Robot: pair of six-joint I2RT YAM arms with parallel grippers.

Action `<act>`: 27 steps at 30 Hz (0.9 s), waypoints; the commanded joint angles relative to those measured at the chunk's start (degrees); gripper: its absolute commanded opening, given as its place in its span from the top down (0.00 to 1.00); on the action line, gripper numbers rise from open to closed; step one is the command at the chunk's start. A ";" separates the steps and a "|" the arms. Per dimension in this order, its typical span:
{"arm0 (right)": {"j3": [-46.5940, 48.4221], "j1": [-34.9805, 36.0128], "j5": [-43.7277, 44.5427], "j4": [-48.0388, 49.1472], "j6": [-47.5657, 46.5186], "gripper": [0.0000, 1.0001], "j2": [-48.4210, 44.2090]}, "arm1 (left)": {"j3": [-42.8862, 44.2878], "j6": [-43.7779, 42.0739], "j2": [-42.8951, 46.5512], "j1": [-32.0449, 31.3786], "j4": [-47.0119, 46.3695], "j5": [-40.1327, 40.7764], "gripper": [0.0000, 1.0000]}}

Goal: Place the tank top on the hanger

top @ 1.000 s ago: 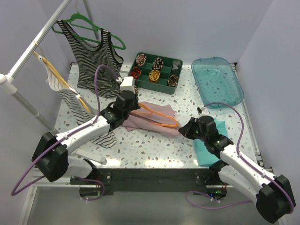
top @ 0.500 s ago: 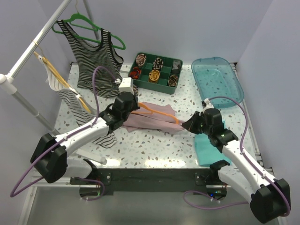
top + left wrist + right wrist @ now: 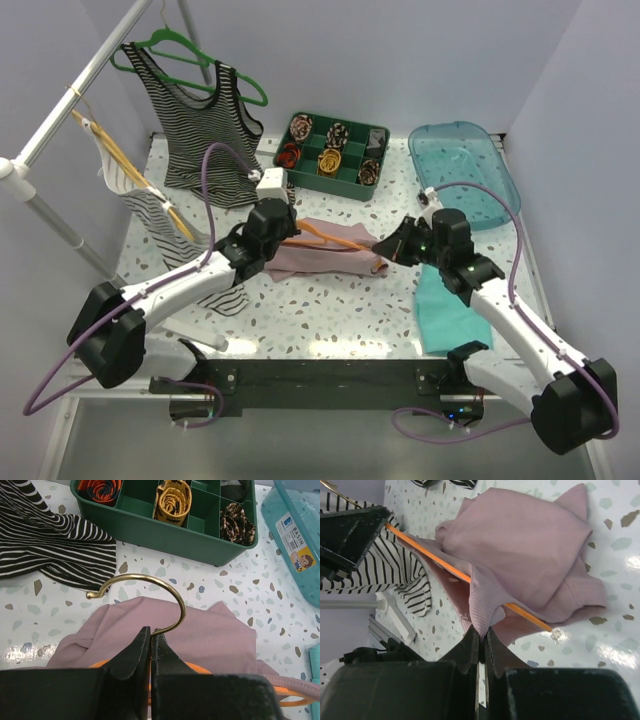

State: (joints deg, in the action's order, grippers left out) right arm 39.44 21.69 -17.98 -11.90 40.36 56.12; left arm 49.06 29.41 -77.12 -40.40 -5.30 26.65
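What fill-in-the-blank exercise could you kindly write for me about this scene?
1. The left gripper is shut on the orange hanger's metal ____.
2. The right gripper pinches the tank top, which is plain, unlike the ____ tops by the rail.
3. Behind the tank top, rolled items sit in a compartmented tray coloured ____.
Missing words: hook; striped; green.

Plain dusty-pink tank top (image 3: 520, 545); bright orange hanger (image 3: 432, 556).
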 commanded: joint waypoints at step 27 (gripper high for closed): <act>8.10 7.40 14.29 -1.55 -6.84 0.38 -3.91 | 10.79 -5.58 1.71 -5.48 3.63 4.11 1.00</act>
State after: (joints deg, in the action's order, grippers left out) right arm 43.92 29.45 -6.46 -10.20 40.75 53.45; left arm 56.03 25.91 -77.69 -45.47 -0.64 29.43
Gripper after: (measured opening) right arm 0.625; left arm 0.040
